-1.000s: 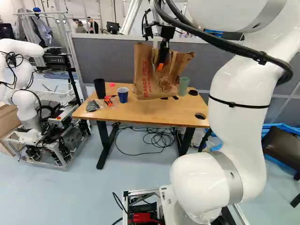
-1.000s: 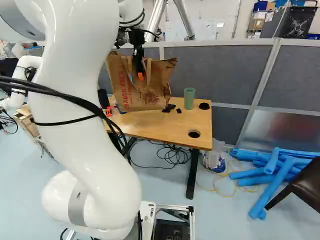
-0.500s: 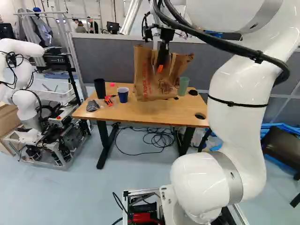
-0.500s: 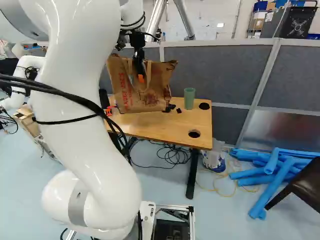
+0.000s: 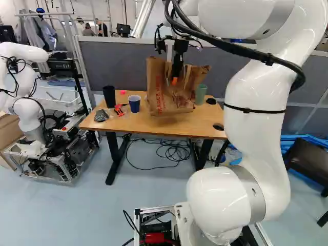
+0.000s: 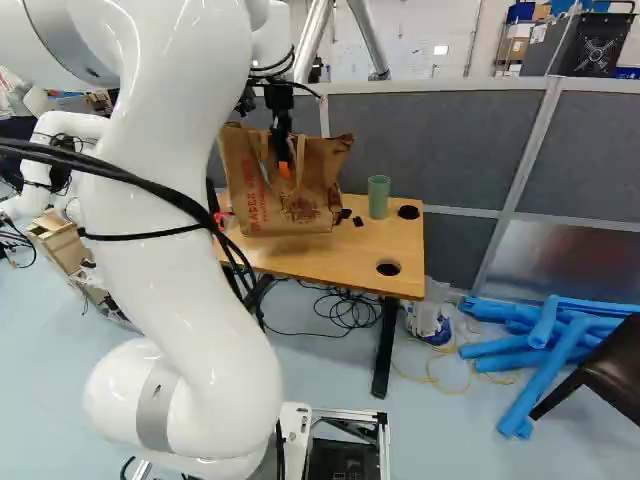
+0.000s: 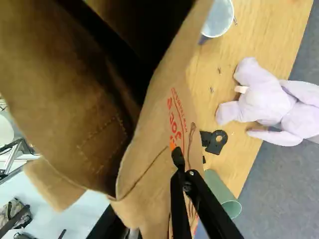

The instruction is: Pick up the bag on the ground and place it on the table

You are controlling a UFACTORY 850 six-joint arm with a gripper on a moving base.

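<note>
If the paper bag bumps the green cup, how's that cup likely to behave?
The green cup would probably tip if pushed high up: it stands upright on the table and is taller than wide. Once over, it could roll, given its round wall. Its thin-looking rim suggests it may be light.

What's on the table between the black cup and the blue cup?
In the left base view, a small red thing lies between the black cup and blue cup, with something pink farther back. I can't tell what they are.
</note>
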